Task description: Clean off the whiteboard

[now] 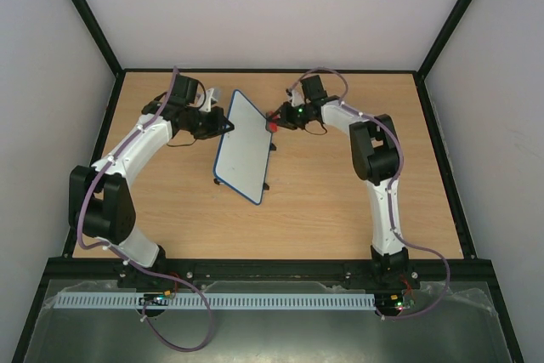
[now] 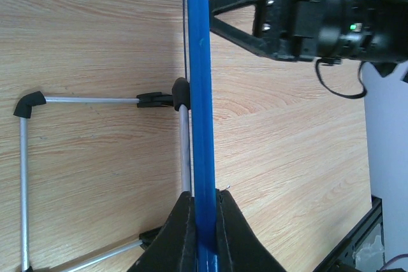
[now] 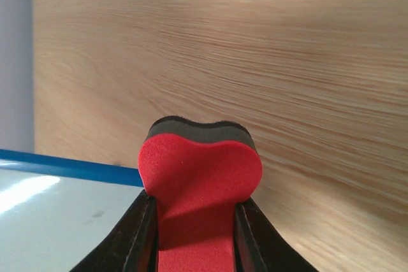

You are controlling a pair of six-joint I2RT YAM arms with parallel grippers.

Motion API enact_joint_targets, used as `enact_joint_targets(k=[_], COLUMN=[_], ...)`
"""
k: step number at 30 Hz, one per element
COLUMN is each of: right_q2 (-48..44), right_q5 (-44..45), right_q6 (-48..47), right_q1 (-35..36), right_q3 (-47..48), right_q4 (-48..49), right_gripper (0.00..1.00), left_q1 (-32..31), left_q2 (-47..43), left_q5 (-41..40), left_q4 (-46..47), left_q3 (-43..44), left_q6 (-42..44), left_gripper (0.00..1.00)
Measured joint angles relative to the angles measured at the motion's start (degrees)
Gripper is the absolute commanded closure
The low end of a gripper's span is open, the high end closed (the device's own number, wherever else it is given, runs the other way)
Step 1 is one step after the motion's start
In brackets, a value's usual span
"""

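Observation:
The whiteboard [image 1: 244, 146], white with a blue rim, stands tilted on its wire stand in the middle of the table. Its face looks blank in the top view. My left gripper [image 1: 223, 126] is shut on its left rim; in the left wrist view the blue rim [image 2: 201, 93] runs up between my fingertips [image 2: 205, 211]. My right gripper [image 1: 274, 121] is shut on a red eraser [image 3: 199, 176] with a black felt layer, held at the board's right edge. The board's white face [image 3: 57, 221] and blue rim [image 3: 70, 165] show at the lower left of the right wrist view.
The wire stand [image 2: 95, 100] with black feet rests on the wooden table [image 1: 340, 201]. The right arm [image 2: 319, 20] reaches in from the right to the board's edge. Black frame posts and pale walls ring the table.

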Motion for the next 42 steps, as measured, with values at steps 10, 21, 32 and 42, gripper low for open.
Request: enact_joint_targets(k=[10, 21, 32, 42], right_q2=[-0.04, -10.01, 0.92, 2.62], right_q5=[4.09, 1.09, -5.86, -3.65], right_q6=[-0.74, 0.72, -0.24, -2.29], right_q1=[0.17, 8.35, 0.2, -0.57], right_q3=[0.94, 0.09, 1.05, 3.17], right_q4=[-4.57, -4.92, -4.68, -10.03], right_gripper=[0.98, 0.98, 0.98, 0.98], left_q1=[-0.02, 0.02, 0.26, 0.24], left_q2=[-0.39, -0.68, -0.57, -0.55], left_q5=[0.11, -0.07, -0.15, -0.09], left_q4=[0.15, 0.33, 0.28, 0.28], left_q3=[-0.39, -0.76, -0.72, -0.68], left_q6=[0.13, 0.13, -0.57, -0.7], left_gripper=[0.98, 0.98, 0.98, 0.98])
